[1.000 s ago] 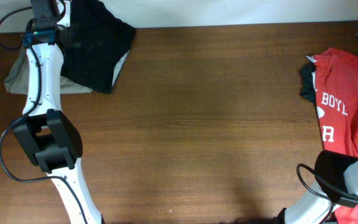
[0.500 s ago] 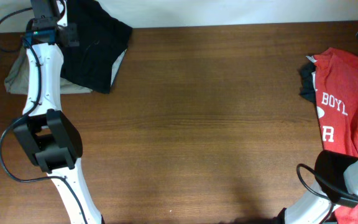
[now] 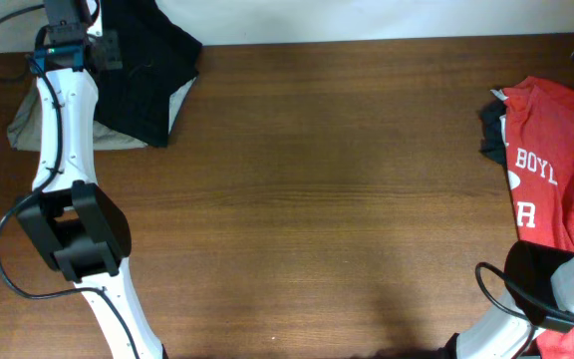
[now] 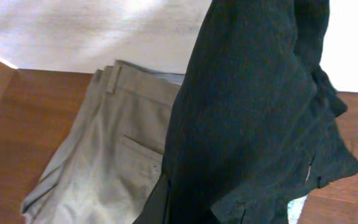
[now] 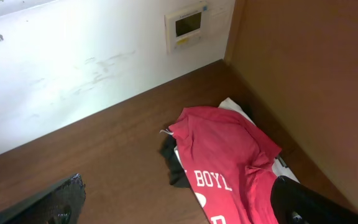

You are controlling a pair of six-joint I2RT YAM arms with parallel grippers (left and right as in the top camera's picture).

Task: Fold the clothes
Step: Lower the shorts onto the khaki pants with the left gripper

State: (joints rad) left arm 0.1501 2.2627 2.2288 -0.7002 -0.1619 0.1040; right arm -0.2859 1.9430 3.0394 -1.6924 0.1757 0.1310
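The black shorts [image 3: 147, 75] lie bunched at the table's far left corner, partly over the khaki-beige trousers [image 3: 23, 125]. My left gripper [image 3: 90, 22] is at that corner, shut on the black shorts. In the left wrist view the shorts [image 4: 253, 112] hang across the jaws [image 4: 185, 211] and hide them, with the trousers [image 4: 104, 155] below. The red T-shirt with white lettering [image 3: 556, 150] lies at the right edge. My right gripper [image 5: 179, 199] is open and empty, high above the T-shirt [image 5: 229, 149].
A dark garment [image 3: 491, 135] and a white item [image 5: 232, 104] stick out from under the red T-shirt. A white wall with a small panel [image 5: 186, 26] runs behind the brown table [image 3: 347, 199]. My left arm [image 3: 63, 130] stretches along the left side.
The left gripper has drawn the black shorts to the left, so they cover less of the table's middle. The right side has not moved.
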